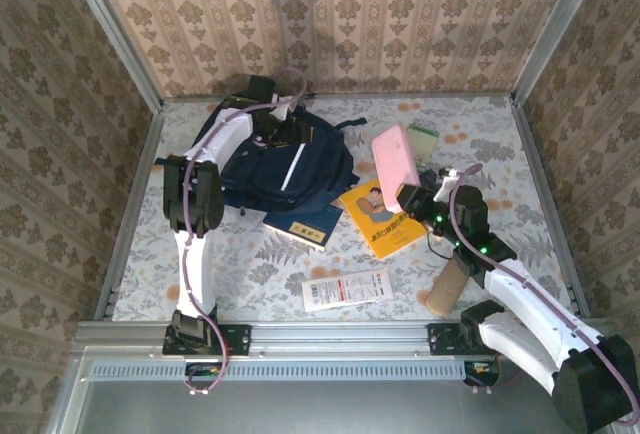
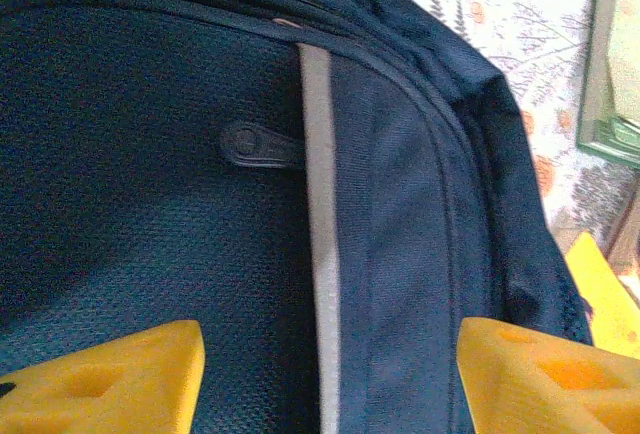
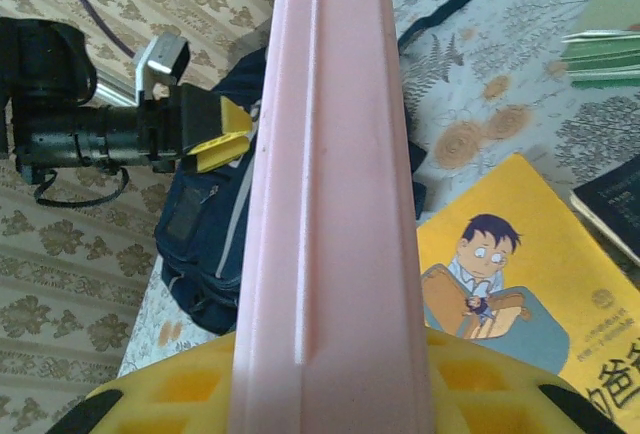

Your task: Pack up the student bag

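Bag (image 1: 285,169), upper left, appears zipped; left claw (image 2: 330,379) spread over it; right claw (image 1: 412,196) pinches pink case (image 1: 396,159); books (image 1: 385,216) unpacked.

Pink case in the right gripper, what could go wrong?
The student bag looks zipped shut, so the pink case has nowhere to go. The left gripper, open over the bag, may pinch fabric instead of the zipper pull. The right gripper holds the case by one end; it could slip.
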You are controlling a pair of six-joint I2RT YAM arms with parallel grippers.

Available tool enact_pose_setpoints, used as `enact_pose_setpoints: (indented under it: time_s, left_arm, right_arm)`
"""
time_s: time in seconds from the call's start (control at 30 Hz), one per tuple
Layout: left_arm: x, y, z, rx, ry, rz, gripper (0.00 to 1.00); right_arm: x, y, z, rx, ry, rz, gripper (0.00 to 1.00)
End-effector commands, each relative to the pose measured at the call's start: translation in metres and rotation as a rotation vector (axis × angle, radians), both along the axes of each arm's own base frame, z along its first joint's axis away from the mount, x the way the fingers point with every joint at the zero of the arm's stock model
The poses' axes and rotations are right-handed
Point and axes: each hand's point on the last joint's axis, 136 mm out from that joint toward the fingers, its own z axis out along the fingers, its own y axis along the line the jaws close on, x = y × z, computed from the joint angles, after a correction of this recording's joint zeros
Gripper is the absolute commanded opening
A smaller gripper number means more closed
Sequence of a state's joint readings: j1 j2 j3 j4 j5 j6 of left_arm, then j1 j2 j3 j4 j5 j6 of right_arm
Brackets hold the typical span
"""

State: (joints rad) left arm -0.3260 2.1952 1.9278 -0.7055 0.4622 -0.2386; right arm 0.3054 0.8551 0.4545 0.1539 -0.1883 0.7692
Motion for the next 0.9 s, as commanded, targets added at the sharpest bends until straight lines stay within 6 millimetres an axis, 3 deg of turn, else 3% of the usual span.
enact_pose_setpoints:
  time_s: [0.0,0.17,0.27,0.4,0.5,0.6,0.63,0.7,0.87]
  left_arm:
    - [0.0,-0.011,0.0,-0.048,0.02,-0.032,0.68]
    - [-0.01,-0.009,-0.021,-0.053,0.07,-0.033,0.66]
    - [-0.015,-0.015,-0.022,-0.1,0.091,-0.035,0.62]
    - [-0.025,-0.03,-0.015,-0.196,0.121,-0.061,0.5]
    - [-0.028,-0.033,-0.02,-0.193,0.136,-0.063,0.36]
    - [-0.031,-0.026,-0.027,-0.15,0.157,-0.048,0.07]
    - [-0.031,-0.024,-0.022,-0.148,0.152,-0.049,0.0]
    - [-0.029,-0.016,-0.007,-0.119,0.108,-0.032,0.0]
    - [-0.03,-0.001,0.067,-0.13,-0.02,-0.02,0.0]
  right_arm:
    - [0.001,-0.004,0.012,0.032,-0.044,0.008,0.31]
    - [0.003,-0.008,0.01,0.055,-0.041,0.002,0.31]
    - [0.004,-0.008,0.005,0.062,-0.032,0.004,0.31]
    - [0.007,-0.004,-0.005,0.077,-0.005,0.017,0.31]
    - [0.009,-0.003,-0.009,0.097,0.006,0.018,0.31]
    - [0.011,0.0,-0.006,0.108,0.004,0.031,0.31]
    - [0.012,0.001,-0.005,0.108,0.003,0.034,0.31]
    - [0.013,0.003,-0.001,0.107,-0.004,0.048,0.31]
    - [0.02,0.017,0.007,0.131,0.013,0.109,0.31]
